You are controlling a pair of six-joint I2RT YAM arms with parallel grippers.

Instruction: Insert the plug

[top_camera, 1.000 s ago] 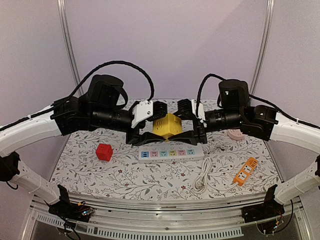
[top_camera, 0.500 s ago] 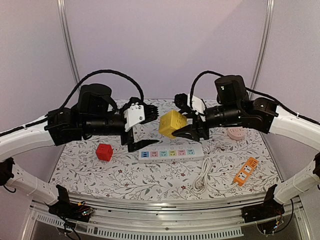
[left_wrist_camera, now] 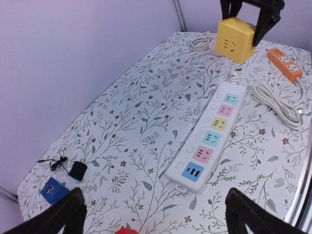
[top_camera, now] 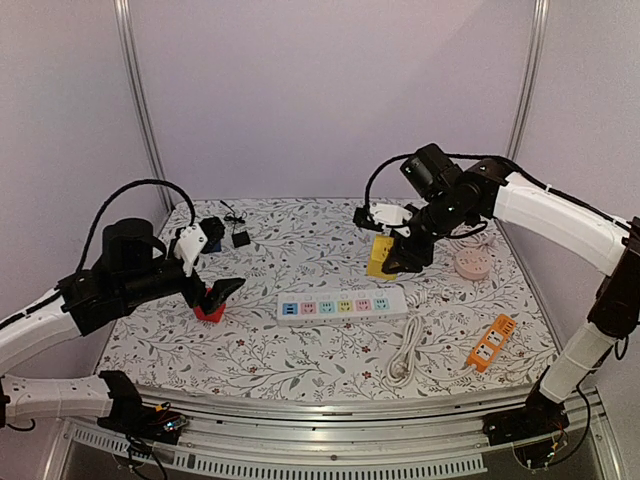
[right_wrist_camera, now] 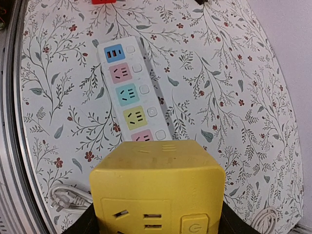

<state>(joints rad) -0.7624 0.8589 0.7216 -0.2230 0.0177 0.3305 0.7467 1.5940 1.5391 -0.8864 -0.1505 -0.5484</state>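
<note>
while my right gripper (top_camera: 398, 258) clamps the yellow cube socket (right_wrist_camera: 157, 187) behind the white power strip (top_camera: 343, 306), my left gripper (top_camera: 216, 291) hangs spread apart over the red cube (top_camera: 208, 313)

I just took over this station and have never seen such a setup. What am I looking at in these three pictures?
Two robot arms are bolted at the near edge of a flowered table. The wide picture comes from a fixed camera above and behind them; the other two come from a camera on each wrist. The right gripper is closed on a yellow cube socket, which fills the bottom of the right wrist view. The left gripper is open and empty, close to a red cube. Also on the table: a white power strip with coloured outlets, an orange strip, a white cable, a pink round socket, a blue cube and a small black adapter.
</note>
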